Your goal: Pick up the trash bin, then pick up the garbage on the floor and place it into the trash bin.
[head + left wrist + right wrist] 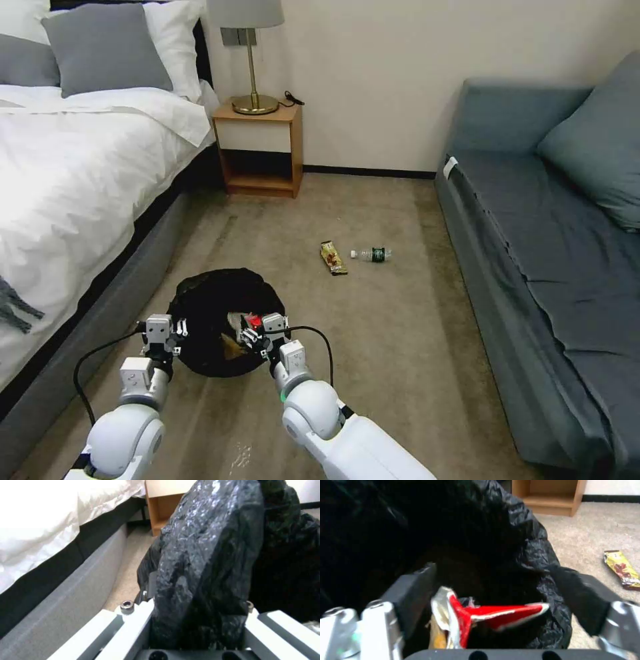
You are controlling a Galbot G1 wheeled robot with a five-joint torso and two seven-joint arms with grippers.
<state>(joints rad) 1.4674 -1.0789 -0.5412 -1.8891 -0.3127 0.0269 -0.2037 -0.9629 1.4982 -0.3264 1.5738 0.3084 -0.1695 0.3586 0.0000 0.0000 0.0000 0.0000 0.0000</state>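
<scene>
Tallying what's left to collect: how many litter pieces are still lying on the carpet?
2: a snack wrapper and, beside it, a plastic bottle, both between bed and sofa, beyond the trash bin. Any others may be hidden.

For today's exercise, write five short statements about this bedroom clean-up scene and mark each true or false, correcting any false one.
1. The left gripper clamps the black-bagged round trash bin's rim. True.
2. The red-and-white crushed carton lies on the carpet. False: it sits between the open right gripper's fingers, over the bin.
3. The yellow-brown snack wrapper is inside the bin. False: on the floor.
4. The clear plastic bottle lies beside the wrapper. True.
5. The bottle stands upright. False: it lies sideways.
</scene>
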